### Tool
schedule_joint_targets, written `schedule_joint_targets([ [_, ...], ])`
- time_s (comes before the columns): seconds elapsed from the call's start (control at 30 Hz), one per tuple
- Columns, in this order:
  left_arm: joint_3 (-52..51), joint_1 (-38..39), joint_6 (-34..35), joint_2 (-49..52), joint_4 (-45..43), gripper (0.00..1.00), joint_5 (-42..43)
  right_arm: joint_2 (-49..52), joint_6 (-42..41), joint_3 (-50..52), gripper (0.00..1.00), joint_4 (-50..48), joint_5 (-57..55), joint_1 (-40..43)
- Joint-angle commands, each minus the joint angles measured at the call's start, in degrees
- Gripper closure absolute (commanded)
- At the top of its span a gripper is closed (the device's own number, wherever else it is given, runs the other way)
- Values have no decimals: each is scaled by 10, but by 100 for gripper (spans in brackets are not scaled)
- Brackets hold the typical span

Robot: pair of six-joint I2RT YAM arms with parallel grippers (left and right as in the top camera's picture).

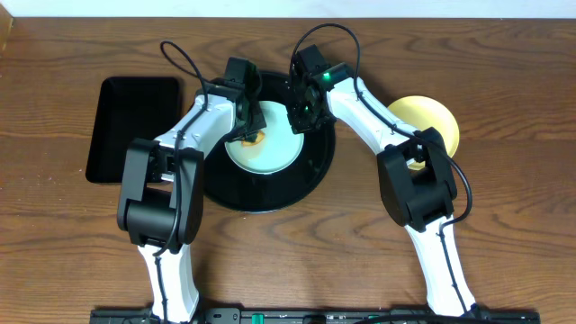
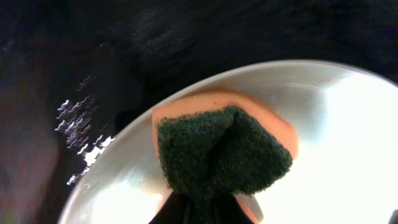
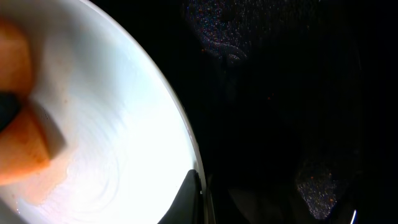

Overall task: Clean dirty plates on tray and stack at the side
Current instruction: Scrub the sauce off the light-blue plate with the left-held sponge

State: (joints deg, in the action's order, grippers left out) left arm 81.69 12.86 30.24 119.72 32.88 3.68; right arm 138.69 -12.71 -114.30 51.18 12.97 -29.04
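A pale blue-green plate (image 1: pixel 270 151) lies on the round black tray (image 1: pixel 310 175). My left gripper (image 1: pixel 249 126) is shut on an orange sponge with a dark green scrub face (image 2: pixel 224 152) and presses it on the plate's far left part (image 2: pixel 348 143). My right gripper (image 1: pixel 304 120) is shut on the plate's far right rim (image 3: pixel 194 163), one finger inside the rim. The plate's inside (image 3: pixel 112 124) shows a faint orange smear near the sponge (image 3: pixel 18 149). A pale yellow plate (image 1: pixel 430 120) lies on the table to the right, partly under my right arm. A third plate is not in view.
A smaller rectangular black tray (image 1: pixel 133 126) lies on the wooden table to the left of the round tray. Both arms reach over the round tray's far half.
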Motion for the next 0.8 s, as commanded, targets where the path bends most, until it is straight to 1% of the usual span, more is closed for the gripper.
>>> schedule_joint_targets([
  [0.0, -45, -14, 56, 55, 54, 93, 11, 1, 17, 16, 99, 9, -11, -14],
  [0.13, -41, -14, 49, 55, 59, 92, 136, 1, 17, 17, 99, 9, -11, -14],
  [0.23, -38, -14, 23, 55, 35, 92, 225, 1, 17, 17, 99, 9, -11, -14],
  [0.27, -38, -14, 17, 55, 21, 92, 243, 1, 17, 18, 99, 9, -11, -14],
  [0.33, -38, -14, 15, 55, -5, 92, 248, 1, 17, 21, 99, 8, -11, -14],
  [0.43, -38, -16, 2, 55, -45, 92, 210, 1, 16, 30, 98, 4, -11, -15],
  [0.5, -38, -16, 2, 55, -69, 92, 153, 1, 16, 38, 99, 0, -11, -15],
  [0.57, -38, -16, 2, 55, -80, 92, 77, 1, 16, 45, 99, -2, -11, -15],
  [0.67, -38, -16, 3, 55, -68, 92, -23, 1, 16, 51, 99, -4, -11, -15],
  [0.77, -38, -19, 17, 55, -30, 92, -80, 1, 16, 54, 99, -8, -11, -15],
])
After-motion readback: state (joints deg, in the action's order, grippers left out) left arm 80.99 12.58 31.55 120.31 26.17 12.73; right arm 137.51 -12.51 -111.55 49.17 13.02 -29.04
